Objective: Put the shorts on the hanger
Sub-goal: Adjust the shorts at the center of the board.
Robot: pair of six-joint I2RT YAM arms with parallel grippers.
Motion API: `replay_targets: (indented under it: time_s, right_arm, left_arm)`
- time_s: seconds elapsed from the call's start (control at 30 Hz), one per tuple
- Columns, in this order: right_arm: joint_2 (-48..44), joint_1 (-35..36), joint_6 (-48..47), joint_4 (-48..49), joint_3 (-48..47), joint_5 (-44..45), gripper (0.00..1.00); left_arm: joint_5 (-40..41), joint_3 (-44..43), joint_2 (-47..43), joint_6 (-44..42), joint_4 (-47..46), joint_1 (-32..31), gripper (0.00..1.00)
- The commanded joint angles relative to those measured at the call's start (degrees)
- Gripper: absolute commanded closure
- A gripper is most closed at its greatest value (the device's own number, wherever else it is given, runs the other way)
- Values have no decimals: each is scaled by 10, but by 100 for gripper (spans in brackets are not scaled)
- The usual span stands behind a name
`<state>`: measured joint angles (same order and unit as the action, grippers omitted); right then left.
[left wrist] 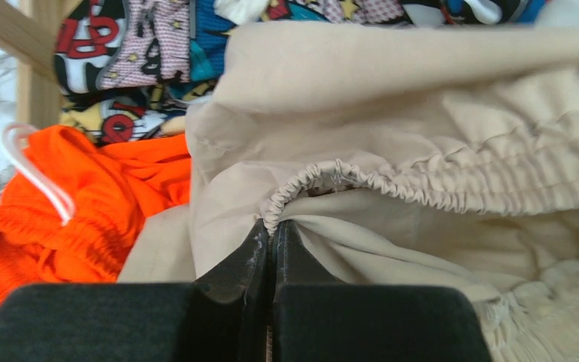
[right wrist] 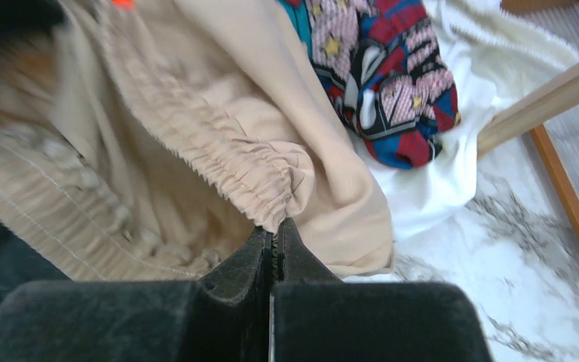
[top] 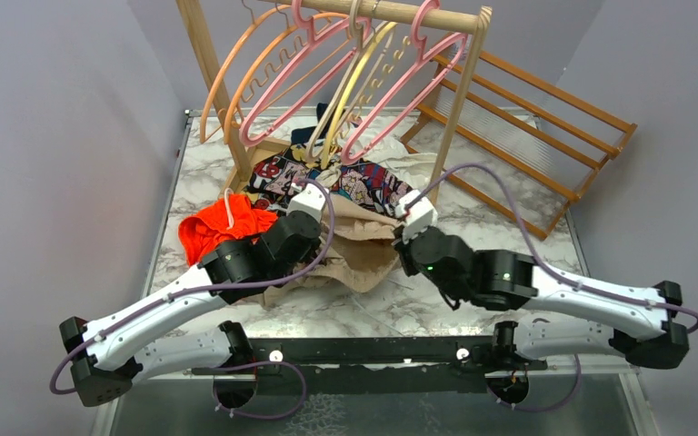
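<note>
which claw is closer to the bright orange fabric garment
Left. The left claw grips the gathered waistband of the beige fabric shorts right beside the bright orange fabric garment; the right claw grips the waistband's other end, farther off.

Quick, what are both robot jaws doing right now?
Left gripper: closed, pinching the waistband of the shorts.
Right gripper: closed, also pinching that waistband.

Two pink hangers, perhaps two orange hangers; one each of shorts, orange garment, printed cloth
</note>
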<state>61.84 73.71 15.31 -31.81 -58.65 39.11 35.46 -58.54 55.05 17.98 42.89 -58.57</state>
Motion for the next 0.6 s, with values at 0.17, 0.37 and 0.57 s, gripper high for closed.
replay_targets:
  time_s: [0.17, 0.37, 0.57]
  right_arm:
    - [-101, 3, 32, -13, -79, -92, 99]
    - [-114, 3, 85, -31, -24, -29, 99]
    - [-117, 3, 107, -32, 21, 12, 99]
  left_arm:
    - [-160, 84, -96, -3, -97, 3, 77]
    - [-214, 144, -101, 35, -142, 3, 55]
    - [-239, 183, -113, 77, -162, 3, 15]
